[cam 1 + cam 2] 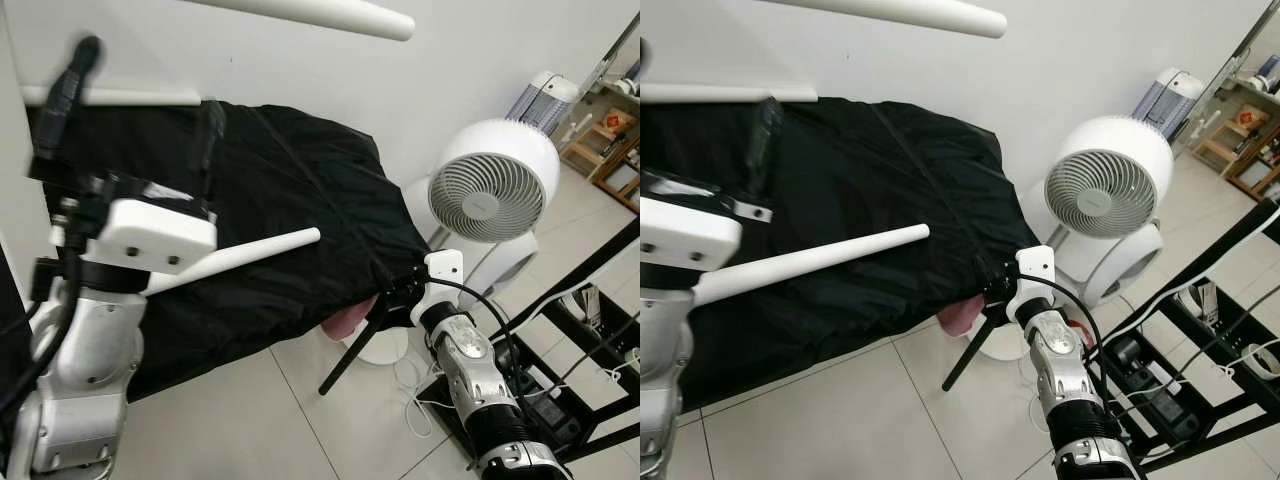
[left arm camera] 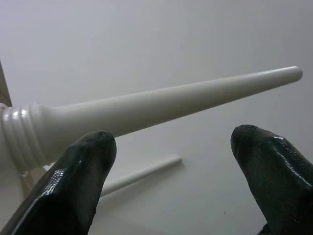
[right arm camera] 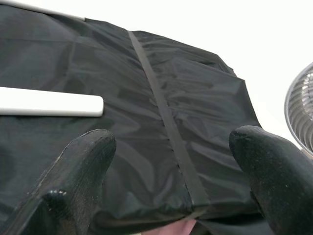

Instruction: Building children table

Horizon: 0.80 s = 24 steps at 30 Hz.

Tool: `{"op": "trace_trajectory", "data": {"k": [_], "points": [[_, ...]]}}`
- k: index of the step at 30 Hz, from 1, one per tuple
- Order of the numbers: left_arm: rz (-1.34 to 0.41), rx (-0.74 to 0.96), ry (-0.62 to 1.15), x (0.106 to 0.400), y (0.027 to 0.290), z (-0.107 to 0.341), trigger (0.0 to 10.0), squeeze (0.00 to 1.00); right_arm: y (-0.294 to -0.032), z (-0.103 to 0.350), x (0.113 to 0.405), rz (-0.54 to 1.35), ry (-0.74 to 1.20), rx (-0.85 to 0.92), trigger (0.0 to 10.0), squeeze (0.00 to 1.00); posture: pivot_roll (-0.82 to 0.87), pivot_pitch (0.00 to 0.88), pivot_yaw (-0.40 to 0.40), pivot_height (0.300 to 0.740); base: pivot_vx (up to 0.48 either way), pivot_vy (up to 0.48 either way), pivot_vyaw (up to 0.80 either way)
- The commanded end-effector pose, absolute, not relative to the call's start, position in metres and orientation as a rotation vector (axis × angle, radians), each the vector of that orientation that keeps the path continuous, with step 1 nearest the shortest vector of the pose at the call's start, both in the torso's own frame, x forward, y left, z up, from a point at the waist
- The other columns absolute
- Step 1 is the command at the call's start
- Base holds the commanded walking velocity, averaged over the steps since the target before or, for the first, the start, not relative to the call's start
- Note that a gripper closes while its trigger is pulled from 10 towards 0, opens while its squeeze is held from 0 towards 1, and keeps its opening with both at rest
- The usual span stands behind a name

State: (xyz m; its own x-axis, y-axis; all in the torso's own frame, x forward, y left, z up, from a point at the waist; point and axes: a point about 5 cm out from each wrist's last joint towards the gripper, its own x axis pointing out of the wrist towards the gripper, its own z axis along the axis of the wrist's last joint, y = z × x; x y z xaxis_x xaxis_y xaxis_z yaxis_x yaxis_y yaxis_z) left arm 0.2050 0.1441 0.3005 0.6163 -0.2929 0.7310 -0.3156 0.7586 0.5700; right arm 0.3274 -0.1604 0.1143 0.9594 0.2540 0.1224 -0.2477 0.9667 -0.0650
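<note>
Looking down from the left eye view: raised on the near left, silver left arm with its white wrist block, left gripper point(image 1: 55, 95) pointing up and away, fingers blurred there. Jutting past that wrist toward the middle, a long tapered white table leg point(image 1: 250, 255), lying across a bulky black fabric cover point(image 1: 290, 190) draped over something large. Higher up, a second white tapered leg point(image 1: 330, 12) crossing the top edge. Low on the right, right gripper point(image 1: 385, 310) reaching to the cover's near corner, one long black leg under the cover slanting down to the pale tiled floor point(image 1: 260, 420). Just beyond, a round white floor fan point(image 1: 492, 182), and a black metal frame point(image 1: 590, 330) with cables at the far right.

Seen from the right eye view: same layout, with a pink patch point(image 1: 962, 316) peeking from under the cover's corner right beside the right gripper.

Along the left wrist view: two black fingers point(image 2: 73, 186) spread wide apart, gripping nothing; tapered white leg with a ribbed threaded collar passing above and beyond them, contact impossible to tell.

Along the right wrist view: black fingertips point(image 3: 73, 181) likewise wide apart and empty, black cover with its stitched strap ahead, white leg tip resting on the fabric.
</note>
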Motion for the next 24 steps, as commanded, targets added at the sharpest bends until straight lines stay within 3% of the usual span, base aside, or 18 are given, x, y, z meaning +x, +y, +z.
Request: {"op": "trace_trajectory", "data": {"k": [1,5,14,24], "points": [[-0.025,0.736,-0.937,0.205,0.139,0.298,10.0,0.0,-0.169,0.113,0.327,0.223,-0.13,-0.066,10.0,0.0,0.1,0.0,-0.211,0.74,0.0,0.0,0.0],[-0.086,0.716,-0.881,0.217,0.136,0.284,10.0,0.0,-0.173,0.108,0.323,0.177,-0.127,-0.07,10.0,0.0,0.09,0.0,-0.179,0.74,0.0,0.0,0.0],[-0.266,0.54,-0.508,0.25,0.128,0.208,10.0,0.0,-0.171,0.095,0.311,0.125,-0.137,-0.053,10.0,0.0,0.08,0.0,-0.131,0.74,0.0,0.0,0.0],[-0.3,0.301,-0.265,0.266,0.129,0.158,10.0,0.0,-0.167,0.083,0.302,0.12,-0.122,-0.066,10.0,0.0,0.04,0.0,-0.068,0.74,0.0,0.0,0.0]]}}
